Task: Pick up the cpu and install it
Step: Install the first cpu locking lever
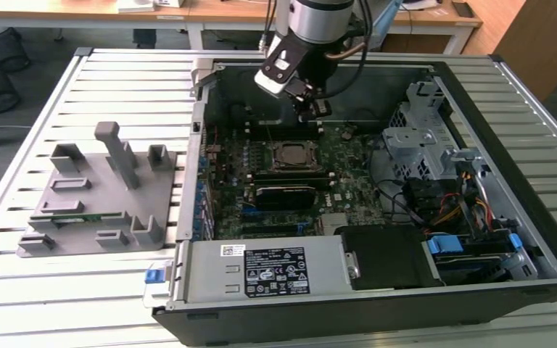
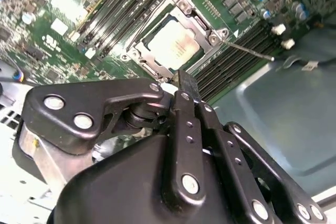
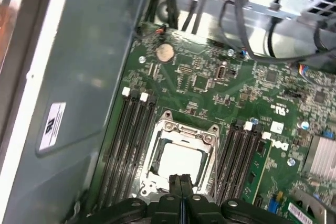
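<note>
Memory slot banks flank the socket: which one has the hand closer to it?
The bank on the far side of the cpu; the hand hangs just above it, shut, holding nothing.

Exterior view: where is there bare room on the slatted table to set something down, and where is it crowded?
Bare slats lie along the table edge in front of the grey fixture and behind it. Inside the computer case it is crowded: the gripper hangs over the socket holding the cpu.
</note>
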You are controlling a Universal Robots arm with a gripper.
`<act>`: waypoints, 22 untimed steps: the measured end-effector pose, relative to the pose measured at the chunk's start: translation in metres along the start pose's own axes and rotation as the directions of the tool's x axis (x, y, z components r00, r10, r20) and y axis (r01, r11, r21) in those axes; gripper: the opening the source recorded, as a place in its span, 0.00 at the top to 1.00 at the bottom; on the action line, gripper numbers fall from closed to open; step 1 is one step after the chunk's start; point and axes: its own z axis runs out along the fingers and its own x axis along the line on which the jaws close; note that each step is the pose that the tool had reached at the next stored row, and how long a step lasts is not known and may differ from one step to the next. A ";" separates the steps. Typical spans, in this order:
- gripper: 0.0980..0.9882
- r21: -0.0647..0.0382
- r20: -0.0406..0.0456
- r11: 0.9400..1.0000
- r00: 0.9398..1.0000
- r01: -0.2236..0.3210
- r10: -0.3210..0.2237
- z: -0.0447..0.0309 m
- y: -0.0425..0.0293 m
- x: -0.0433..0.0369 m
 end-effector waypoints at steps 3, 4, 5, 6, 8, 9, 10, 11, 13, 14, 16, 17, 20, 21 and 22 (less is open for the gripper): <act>0.99 0.003 0.000 0.999 0.999 0.055 -0.055 0.0002 0.0000 0.0000; 0.99 0.004 0.000 0.997 0.997 0.072 -0.072 0.0003 0.0000 0.0000; 0.99 0.006 0.003 0.996 0.996 0.087 -0.087 0.0003 0.0000 0.0000; 0.99 0.008 0.007 0.995 0.995 0.101 -0.101 0.0003 0.0000 0.0000; 0.99 0.011 0.009 0.991 0.991 0.135 -0.135 0.0002 0.0000 -0.0001; 0.99 0.012 0.009 0.988 0.988 0.153 -0.153 0.0000 0.0000 0.0000; 0.99 0.013 0.009 0.985 0.986 0.169 -0.169 0.0000 0.0000 0.0000; 0.99 0.013 0.009 0.983 0.983 0.182 -0.182 0.0000 -0.0001 0.0000; 0.99 0.015 0.009 0.981 0.981 0.195 -0.195 -0.0008 0.0000 0.0000; 0.99 0.015 0.009 0.980 0.980 0.197 -0.197 -0.0015 0.0000 0.0001; 0.99 0.015 0.009 0.980 0.980 0.201 -0.201 -0.0035 0.0000 0.0002; 0.99 0.015 0.009 0.979 0.979 0.202 -0.202 -0.0048 0.0000 0.0003; 0.99 0.015 0.009 0.977 0.977 0.211 -0.211 -0.0080 0.0008 0.0002; 0.99 0.015 0.008 0.975 0.975 0.222 -0.222 -0.0081 0.0008 0.0002; 0.99 0.016 0.008 0.971 0.972 0.237 -0.237 -0.0081 0.0008 0.0002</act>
